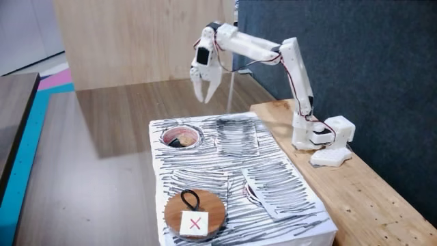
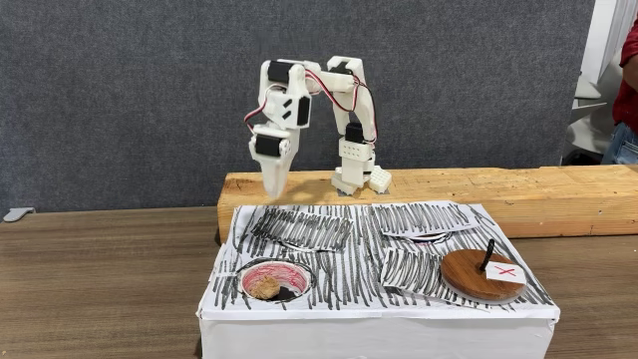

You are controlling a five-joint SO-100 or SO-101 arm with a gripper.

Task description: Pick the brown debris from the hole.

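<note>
The gripper (image 1: 205,92) hangs in the air above the far edge of the white box (image 1: 287,184) with black stripes, with its fingers pointing down. In a fixed view the 2 fingers stand a little apart with a small gap between them, but I judge it as shut and holding nothing; in the other fixed view (image 2: 273,182) they look almost as 1 point. The hole (image 2: 239,279), with its pinkish-red rim, is in the top of the box, and 1 brown lump (image 2: 264,286) lies inside it on the dark bottom, near the middle. The same lump shows in the hole in the first fixed view (image 1: 176,141). The important relation is this: the lump lies lower than the gripper and more toward the near side of the box as the front fixed view shows it, almost straight below but well apart in height. So the coming move is, in my judgement, mostly a descent with a small reach forward. The lump is rough and about as long as wide, so I cannot tell a clear long axis for it. Nothing stands between the gripper and the hole. The torn paper flaps (image 2: 414,269) and the wooden disc (image 2: 469,280) with the red X label lie to the other side of the box, well apart from the hole. The rim itself may hinder the fingers if they come down off centre.
</note>
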